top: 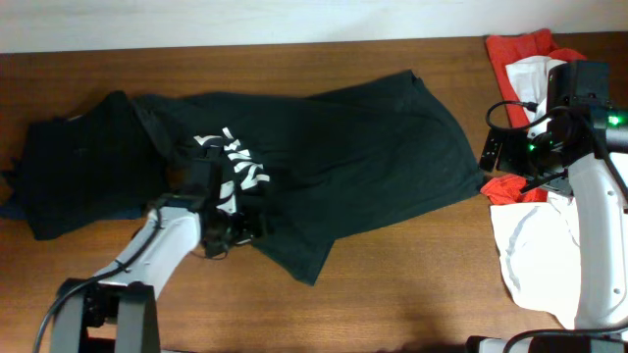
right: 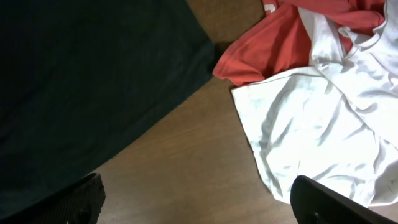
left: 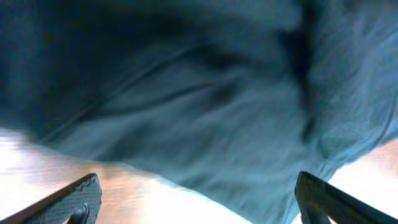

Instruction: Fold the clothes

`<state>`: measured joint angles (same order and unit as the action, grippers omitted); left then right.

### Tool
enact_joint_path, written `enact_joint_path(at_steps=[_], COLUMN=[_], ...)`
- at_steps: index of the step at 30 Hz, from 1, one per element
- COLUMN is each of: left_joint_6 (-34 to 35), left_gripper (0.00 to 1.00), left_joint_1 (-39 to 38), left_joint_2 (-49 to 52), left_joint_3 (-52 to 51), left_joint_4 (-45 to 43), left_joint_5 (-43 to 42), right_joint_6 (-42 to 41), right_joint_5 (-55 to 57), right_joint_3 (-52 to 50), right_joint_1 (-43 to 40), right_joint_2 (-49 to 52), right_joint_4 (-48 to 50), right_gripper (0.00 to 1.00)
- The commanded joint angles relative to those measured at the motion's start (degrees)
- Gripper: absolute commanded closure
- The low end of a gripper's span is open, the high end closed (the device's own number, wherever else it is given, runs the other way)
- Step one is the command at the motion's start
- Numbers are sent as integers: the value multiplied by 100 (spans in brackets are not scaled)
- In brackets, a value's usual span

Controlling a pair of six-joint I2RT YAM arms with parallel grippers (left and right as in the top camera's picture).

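I have two hands in play, and both are released. My left hand (left: 199,208) hangs low over the one large black T-shirt (top: 373,157) with white lettering. Its two fingers (left: 71,199) are spread to the lower corners of the wrist view, with creased dark fabric filling the frame behind them. From overhead, this hand sits in the lower left part of the frame, just beside the lettering.

My right hand (right: 199,205) is also spread wide and grasps nothing. Under it is a bare strip of the brown wooden tabletop (right: 186,155), between the shirt's edge at the left of the frame and white cloth (right: 311,124) at the right.

The T-shirt lies spread at a slant across the middle of the overhead frame. One dark garment (top: 74,176) lies at the left, touching the shirt. At the right edge, red cloth (top: 520,47) shows in two patches and white cloth in two more. They overlap, and I cannot tell how many separate garments they make.
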<state>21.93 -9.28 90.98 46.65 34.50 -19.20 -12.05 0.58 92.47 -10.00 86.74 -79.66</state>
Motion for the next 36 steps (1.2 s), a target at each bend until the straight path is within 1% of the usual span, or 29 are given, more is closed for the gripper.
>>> enact_joint_path(at_steps=[1,3,4,7,10,13,16,17,18,22,23,25,27,29,30,33,36], left_joint_6=[551,573,575,623,955,1137,1132,1132,1132,1132,1132,1132,1128,1123,1093,822,476], left_gripper=[4,9,10,10,10,10,11,17,18,34,50,76,89,94,99,100,100], left_joint_1=[-426,-555,-590,-608,-608,-608,-608,-608,-608,-608,-608,-608,-605,-595,-588,-584,-527], left_joint_2=[20,20,20,20,20,33,125,177,223,507,579,603,603,601,601,597,535], left_joint_3=[-118,-118,-118,-118,-118,-120,-120,-120,-120,-120,-118,-118,-118,-114,-92,70,428], left_joint_4=[-210,-291,-299,-190,-39,-142,-293,-339,-363,-404,-407,-413,-457,-579,-625,-616,-195], left_joint_5=[302,472,549,599,673,992,1029,1029,1032,1027,1029,1043,1126,1335,1451,1473,1478], right_joint_6=[-46,-46,-46,-46,-46,-46,-46,-46,-46,-46,-46,-46,-46,-46,-46,-44,-46], right_joint_5=[9,11,9,11,11,11,11,9,9,9,11,11,11,11,11,11,11], right_joint_3=[22,22,22,22,22,22,22,22,22,22,22,22,22,22,22,22,22], right_joint_1=[-20,-20,-20,-20,-20,-20,-20,-20,-20,-20,-20,-20,-20,-20,-20,-20,-20], right_joint_2=[15,13,15,13,13,13,13,15,13,13,13,15,15,15,13,13,33], right_joint_4=[-31,-31,-33,-44,-48,-48,-52,-52,-52,-57,-55,-52,-55,-55,-55,-52,-59], right_gripper=[1,1,1,1,1,1,1,1,1,1,1,1,1,1,1,1,1])
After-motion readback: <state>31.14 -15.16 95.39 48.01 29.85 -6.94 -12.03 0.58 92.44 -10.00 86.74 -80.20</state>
